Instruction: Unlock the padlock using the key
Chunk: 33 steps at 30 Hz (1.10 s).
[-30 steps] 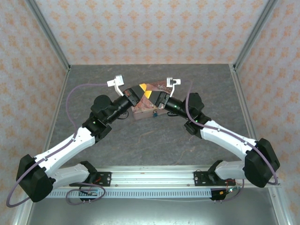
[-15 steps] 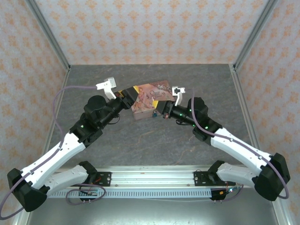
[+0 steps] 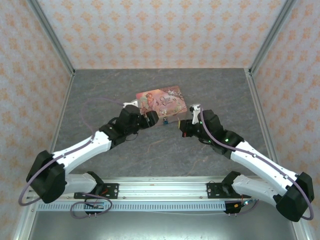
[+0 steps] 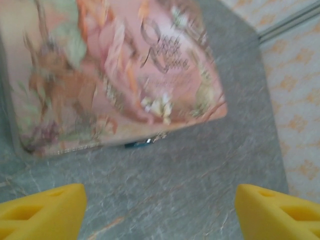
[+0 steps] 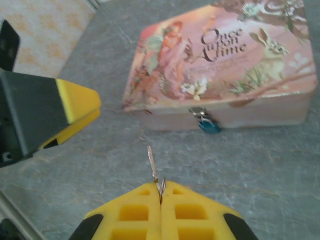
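A tiny blue-teal padlock (image 5: 208,125) hangs from the clasp on the front wall of the pink illustrated tin (image 5: 225,65). It sits low against the tin's near side (image 4: 142,144), a small blue speck from above (image 3: 165,121). My right gripper (image 5: 161,192) is shut on a thin metal key (image 5: 151,165), whose blade points up toward the tin and stops short and left of the padlock. From above, the right gripper (image 3: 183,124) is just right of the padlock. My left gripper (image 4: 160,215) is open with nothing between its yellow fingers, facing the tin's front (image 3: 151,118).
The pink tin (image 3: 161,102) lies flat near the middle of the grey stone-patterned table (image 3: 100,85). Patterned walls with metal posts enclose the back and sides. The left gripper's yellow fingertip (image 5: 75,107) reaches in from the left in the right wrist view.
Both grippers have drawn back from over the tin to its near side, leaving the lid uncovered. The left arm has dropped lower and the right gripper has come down toward the padlock.
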Tool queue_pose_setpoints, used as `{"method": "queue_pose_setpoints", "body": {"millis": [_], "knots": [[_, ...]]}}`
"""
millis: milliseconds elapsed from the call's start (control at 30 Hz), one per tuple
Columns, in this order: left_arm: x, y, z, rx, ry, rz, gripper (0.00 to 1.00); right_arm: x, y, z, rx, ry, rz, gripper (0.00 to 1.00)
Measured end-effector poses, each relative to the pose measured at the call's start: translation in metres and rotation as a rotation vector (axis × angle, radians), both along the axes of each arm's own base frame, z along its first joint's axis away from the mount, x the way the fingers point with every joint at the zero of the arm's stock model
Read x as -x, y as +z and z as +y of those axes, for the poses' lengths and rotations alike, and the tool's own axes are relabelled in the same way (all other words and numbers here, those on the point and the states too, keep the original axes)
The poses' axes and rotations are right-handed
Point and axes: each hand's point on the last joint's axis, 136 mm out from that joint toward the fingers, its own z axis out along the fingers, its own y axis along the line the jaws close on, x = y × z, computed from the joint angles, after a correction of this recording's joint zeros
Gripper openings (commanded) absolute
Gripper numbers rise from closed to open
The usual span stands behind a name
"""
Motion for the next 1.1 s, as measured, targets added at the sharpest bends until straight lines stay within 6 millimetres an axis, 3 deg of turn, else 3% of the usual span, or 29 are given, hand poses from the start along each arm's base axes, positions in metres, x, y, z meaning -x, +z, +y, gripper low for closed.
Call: {"method": "queue_pose_setpoints", "body": {"millis": [133, 333, 567, 733, 867, 967, 1100], "knots": [[0.003, -0.032, -0.015, 0.006, -0.037, 0.068, 0.84, -0.001, -0.025, -0.009, 0.033, -0.022, 0.053, 0.0], [-0.001, -0.054, -0.024, 0.009, -0.044, 0.101, 0.85, -0.017, -0.057, -0.006, 0.037, -0.018, 0.171, 0.0], [-0.008, -0.065, -0.022, 0.0, -0.03, 0.109, 0.85, -0.082, -0.068, 0.011, -0.099, -0.022, 0.241, 0.0], [-0.024, -0.065, -0.003, 0.005, 0.032, 0.102, 0.85, -0.134, -0.063, 0.026, -0.162, -0.016, 0.229, 0.0], [-0.037, -0.063, 0.013, 0.021, 0.079, 0.086, 0.84, -0.168, -0.071, 0.031, -0.172, -0.029, 0.237, 0.0], [-0.044, -0.062, 0.022, 0.026, 0.1, 0.08, 0.84, -0.184, -0.081, 0.034, -0.157, -0.032, 0.254, 0.0], [-0.045, -0.062, 0.024, 0.02, 0.094, 0.071, 0.84, -0.185, -0.092, 0.035, -0.142, -0.033, 0.274, 0.0]]}}
